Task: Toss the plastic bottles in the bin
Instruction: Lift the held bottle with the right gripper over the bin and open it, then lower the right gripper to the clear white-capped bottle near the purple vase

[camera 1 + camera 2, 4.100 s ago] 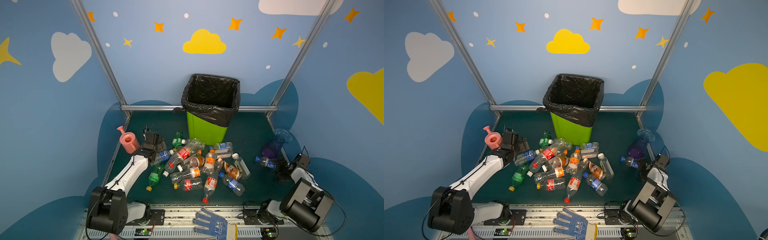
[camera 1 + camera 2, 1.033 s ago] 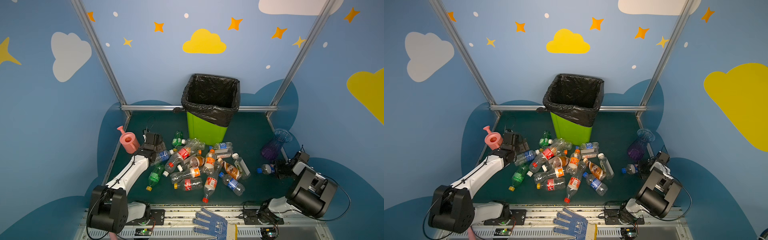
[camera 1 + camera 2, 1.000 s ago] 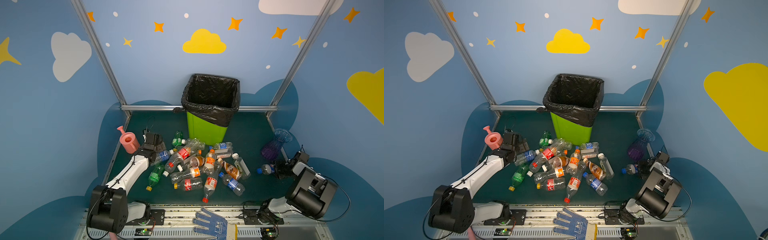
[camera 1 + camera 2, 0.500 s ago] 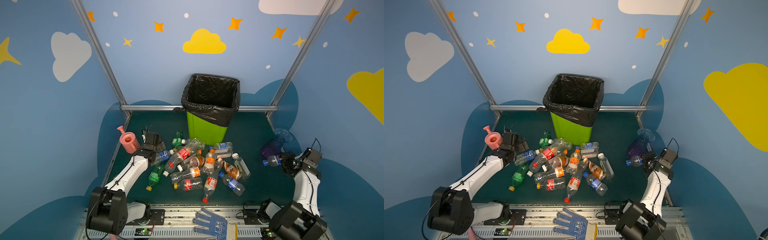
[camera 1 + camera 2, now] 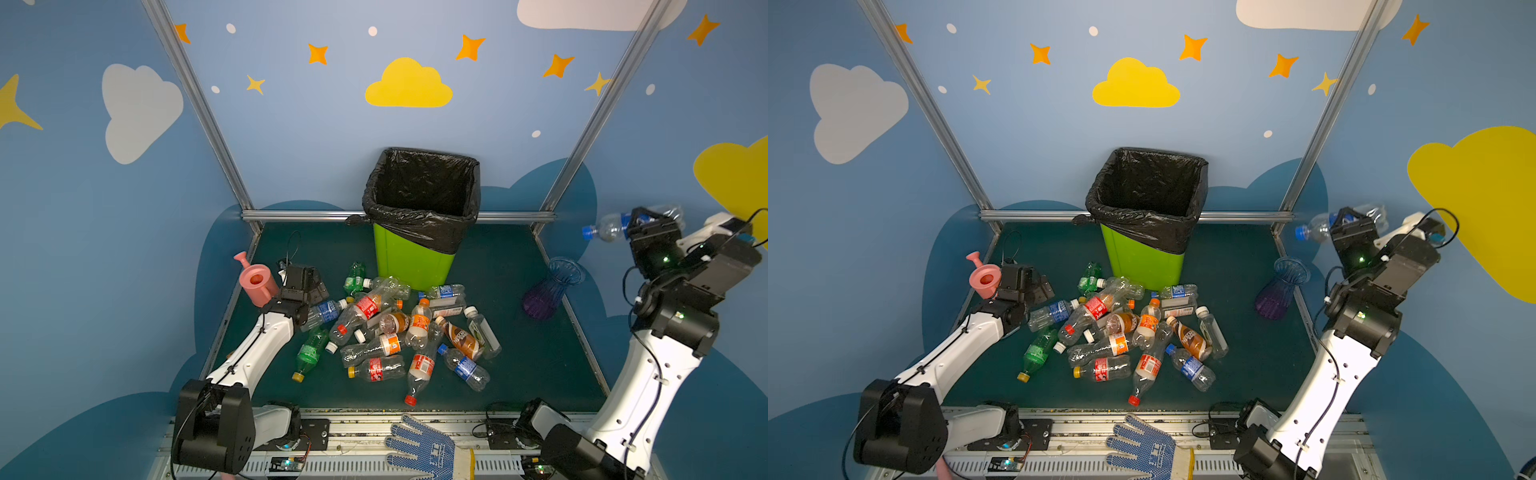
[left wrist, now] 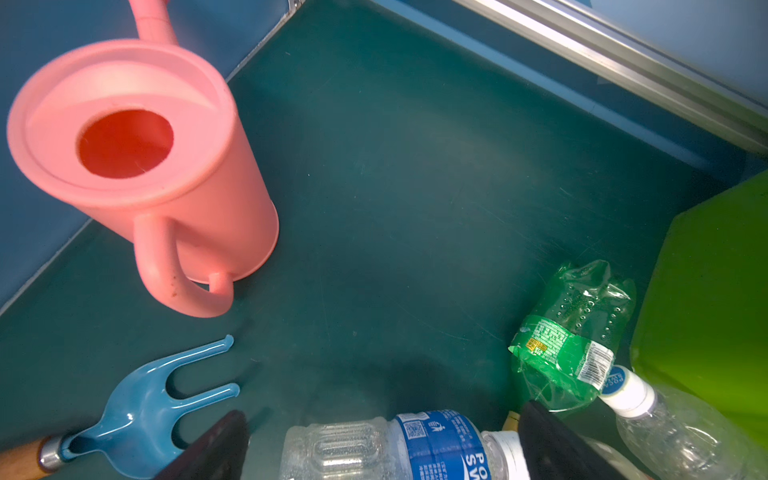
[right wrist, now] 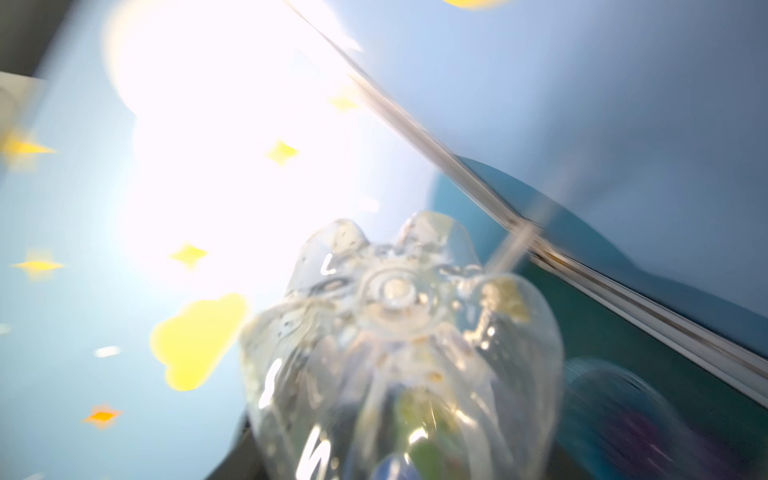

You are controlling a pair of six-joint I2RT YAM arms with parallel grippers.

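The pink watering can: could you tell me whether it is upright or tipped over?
Upright: the watering can stands on its base, with its round opening facing up.

The bin [image 5: 409, 266] is lime green under a glossy black bag liner [image 5: 419, 224]. The bench [image 5: 532, 365] is dark teal. The walls [image 5: 291, 137] are sky blue, patterned with yellow and white clouds, orange stars and white dots. The plastic bottles [image 5: 386, 345] are clear or green, with red, orange and blue labels. The blue-capped bottle [image 5: 609, 226] is clear with a blue label. The watering can [image 5: 257, 286] is pink, the ribbed vase [image 5: 548, 291] is blue shading to purple, and the glove [image 5: 424, 451] is blue-dotted with a cream cuff.
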